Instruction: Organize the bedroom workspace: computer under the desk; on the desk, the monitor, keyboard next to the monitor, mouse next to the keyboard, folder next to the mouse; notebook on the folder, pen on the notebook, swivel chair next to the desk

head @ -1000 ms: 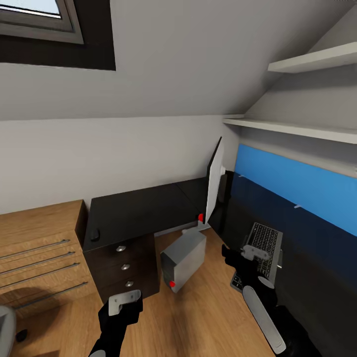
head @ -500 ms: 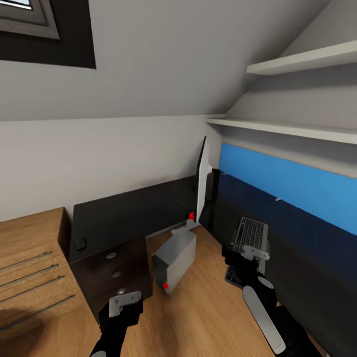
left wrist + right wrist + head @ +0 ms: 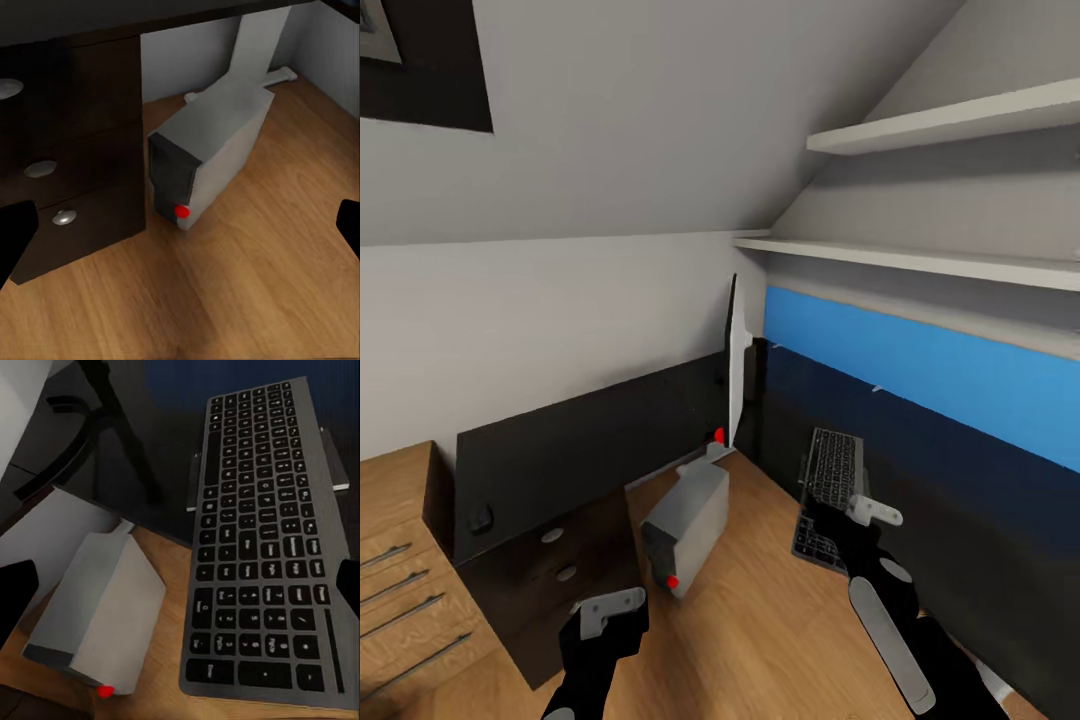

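The black desk (image 3: 580,440) carries the monitor (image 3: 735,370), seen edge-on at its corner. The keyboard (image 3: 830,488) lies on the desk's right wing, its near end hanging over the edge (image 3: 262,547). A thin grey flat rectangle, the notebook (image 3: 335,465) by its look, pokes out under it. The mouse (image 3: 481,517) sits on the left wing. On the floor below the corner, the grey computer (image 3: 685,525) (image 3: 217,142) stands at an angle. My left gripper (image 3: 610,610) hangs open in front of it. Above the keyboard's near end, my right gripper (image 3: 875,512) is open. Swivel chair, folder and pen are out of view.
A wooden cabinet (image 3: 400,570) with bar handles stands left of the desk's black drawers (image 3: 75,150). Two white shelves (image 3: 920,260) and a blue wall band (image 3: 920,355) run above the right wing. Wooden floor (image 3: 760,620) lies open between my arms.
The head view has swung right, so the desk, monitor, computer and cabinet slide left in the picture. Both arms hold the same pose and nothing on the desk has moved.
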